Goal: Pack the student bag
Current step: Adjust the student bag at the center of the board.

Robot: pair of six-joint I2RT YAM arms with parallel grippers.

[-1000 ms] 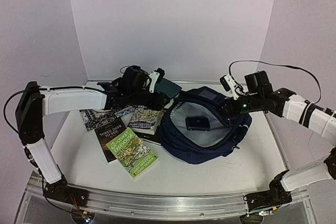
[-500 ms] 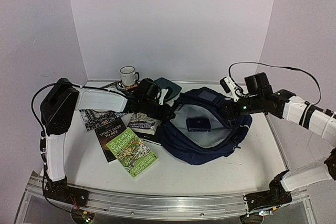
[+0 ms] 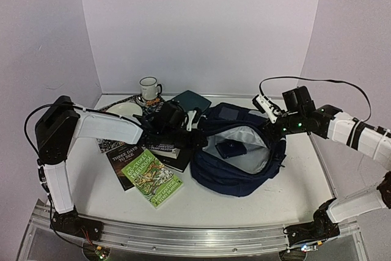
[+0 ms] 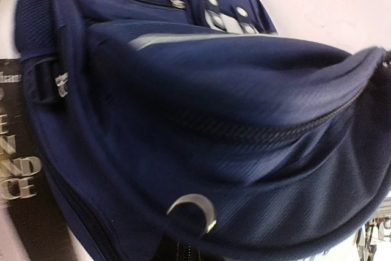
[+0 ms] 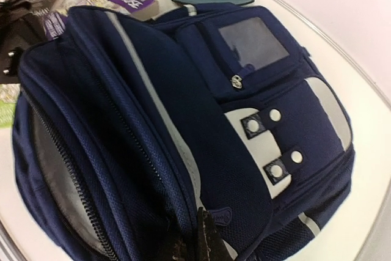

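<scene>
The student bag (image 3: 227, 177), large and navy, lies open at the table's middle with its grey lining showing. A small navy wallet (image 3: 231, 149) lies inside it. My left gripper (image 3: 197, 138) is shut on the bag's left rim. In the left wrist view navy fabric (image 4: 201, 90) fills the frame and only the finger bases (image 4: 182, 251) peek out at the bottom. My right gripper (image 3: 273, 128) is shut on the right rim by the zipper, holding that side up. The right wrist view shows its dark fingertips (image 5: 204, 241) pinching the edge beside the bag's front pocket (image 5: 253, 44).
Left of the bag lie a green book (image 3: 151, 177), a dark "Three Days to See" book (image 3: 124, 158) and another book (image 3: 165, 146). Behind them stand a white mug (image 3: 148, 88), a white plate (image 3: 124, 109) and a dark teal square plate (image 3: 191, 98).
My left arm swung from the back by the mug and teal plate down to the bag's left rim and shut on it. The bag mouth has shifted slightly; the right gripper kept its hold.
</scene>
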